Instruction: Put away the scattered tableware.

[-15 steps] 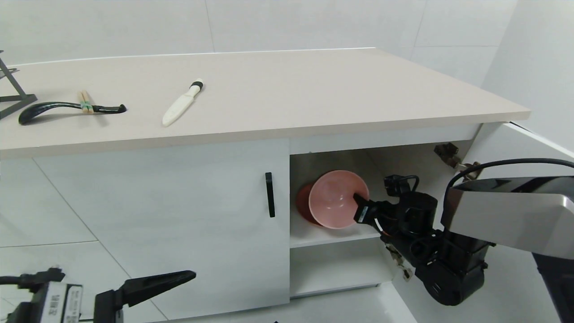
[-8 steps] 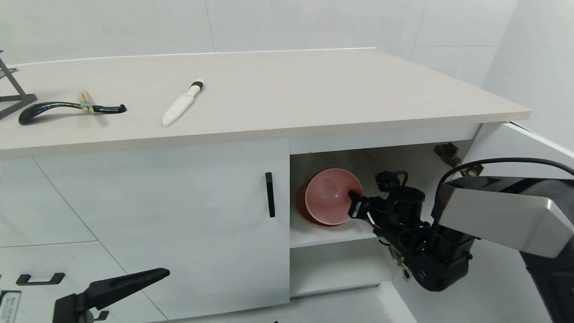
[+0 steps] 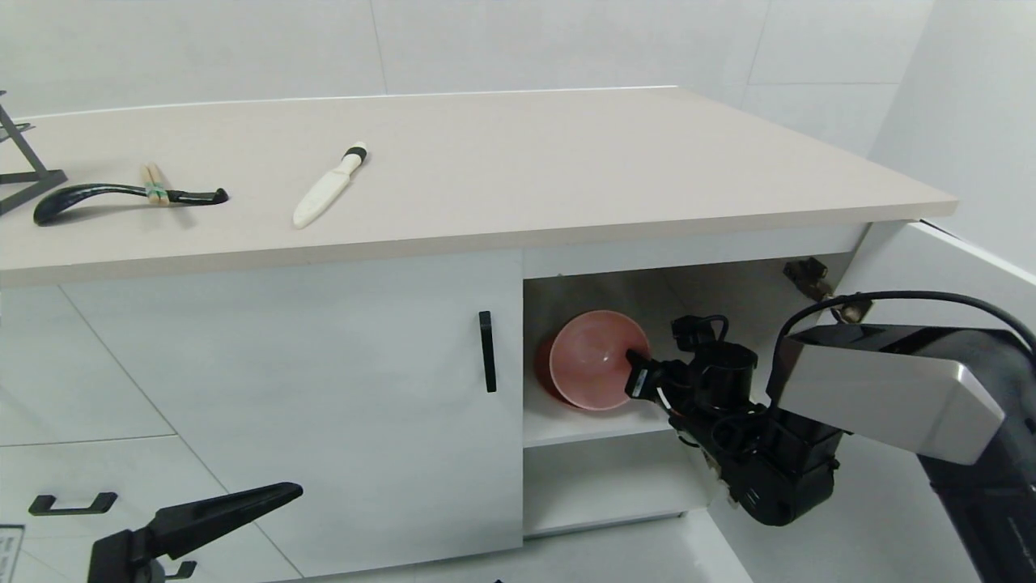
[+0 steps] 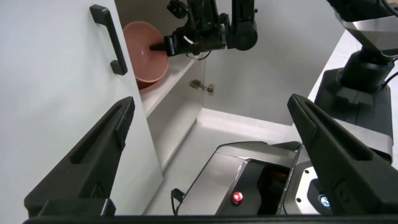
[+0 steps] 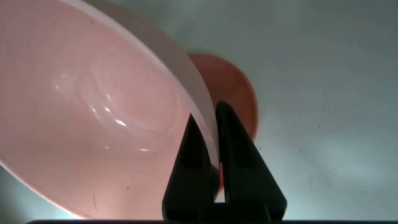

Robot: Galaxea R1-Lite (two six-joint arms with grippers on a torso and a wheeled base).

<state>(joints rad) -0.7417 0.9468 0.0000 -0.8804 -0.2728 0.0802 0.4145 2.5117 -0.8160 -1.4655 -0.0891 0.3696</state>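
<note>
A pink bowl (image 3: 589,356) stands tilted on its side over the upper shelf (image 3: 591,423) of the open cabinet. My right gripper (image 3: 636,379) is shut on its rim; the right wrist view shows the fingers (image 5: 198,155) pinching the bowl's wall (image 5: 93,112). Right behind it sits a darker red bowl (image 3: 541,368) (image 5: 235,93). On the countertop lie a white knife (image 3: 328,186), a black spoon (image 3: 105,196) and a pair of chopsticks (image 3: 154,185). My left gripper (image 4: 211,106) hangs low in front of the cabinet, open and holding nothing.
The cabinet's left door is closed and carries a black handle (image 3: 485,351). Its right door (image 3: 955,259) is swung open beside my right arm. A dark rack (image 3: 24,174) stands at the counter's far left. A lower shelf (image 3: 599,486) lies beneath the bowls.
My right gripper has carried the pink bowl leftwards and deeper into the cabinet, close against the red bowl. The left gripper has moved slightly higher and to the left.
</note>
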